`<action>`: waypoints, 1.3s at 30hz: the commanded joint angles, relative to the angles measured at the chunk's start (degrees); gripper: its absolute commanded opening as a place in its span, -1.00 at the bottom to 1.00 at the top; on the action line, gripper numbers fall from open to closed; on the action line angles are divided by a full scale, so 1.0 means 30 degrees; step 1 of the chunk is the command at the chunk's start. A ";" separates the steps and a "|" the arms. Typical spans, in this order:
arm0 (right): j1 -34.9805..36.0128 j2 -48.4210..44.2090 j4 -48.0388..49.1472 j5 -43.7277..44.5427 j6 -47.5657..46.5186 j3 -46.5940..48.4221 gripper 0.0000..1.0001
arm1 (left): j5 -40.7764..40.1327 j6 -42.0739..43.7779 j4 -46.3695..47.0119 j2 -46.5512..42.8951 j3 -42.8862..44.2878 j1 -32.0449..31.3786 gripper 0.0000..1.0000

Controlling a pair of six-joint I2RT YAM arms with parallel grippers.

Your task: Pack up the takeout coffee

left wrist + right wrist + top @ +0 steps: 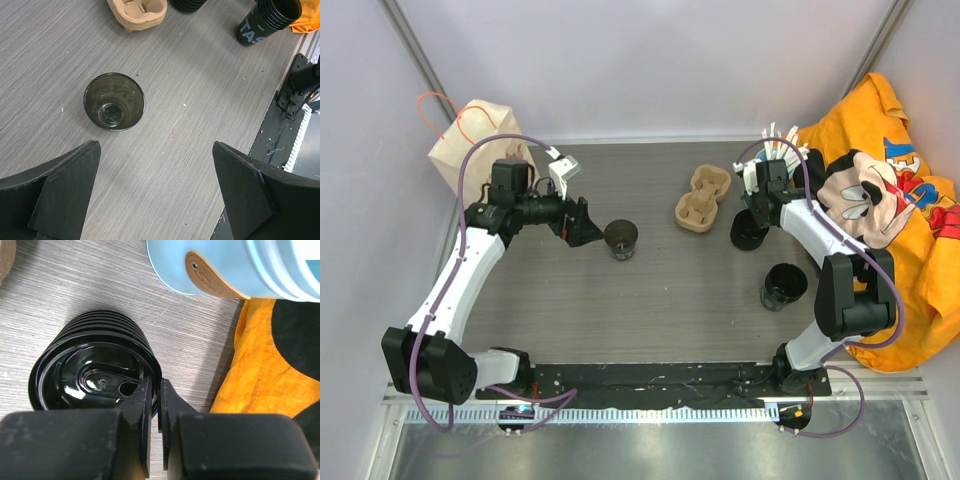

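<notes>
- Top external view: a grey wood-grain table [620, 320] stands between plain pale walls [620, 60]. A paper bag [475, 140] sits at upper left, and an orange cloth [900, 200] is heaped at right.
- The takeout coffee [621, 238] stands left of centre with its long axis vertical and its open mouth up. It is well apart from the cardboard carrier [703, 198] at upper centre.
- The left gripper [585, 225] sits just left of the cup. The right gripper [752, 215] is down on a lid stack [748, 235]. Jaw spacing is not readable from this height.
- Left wrist view: the left gripper [155, 185] has its fingers [60, 195] spread wide and holds nothing. The takeout coffee [114, 101] lies ahead, upper left of centre, with its dark inside showing. White lettering shows on a black cup stack [267, 20] at upper right, a detail the overhead view does not give.
- Right wrist view: the right gripper [156, 395] is closed to a thin slit across the rim of the lid stack [95, 375], one finger inside the rim and one outside. A blue container [225, 265] fills the upper right of the frame.
</notes>
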 commanded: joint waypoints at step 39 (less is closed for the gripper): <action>0.6832 -0.1330 -0.3750 -0.2219 0.1678 0.9251 -0.86 | -0.1013 -0.5549 0.4110 0.2233 0.3385 -0.3985 0.99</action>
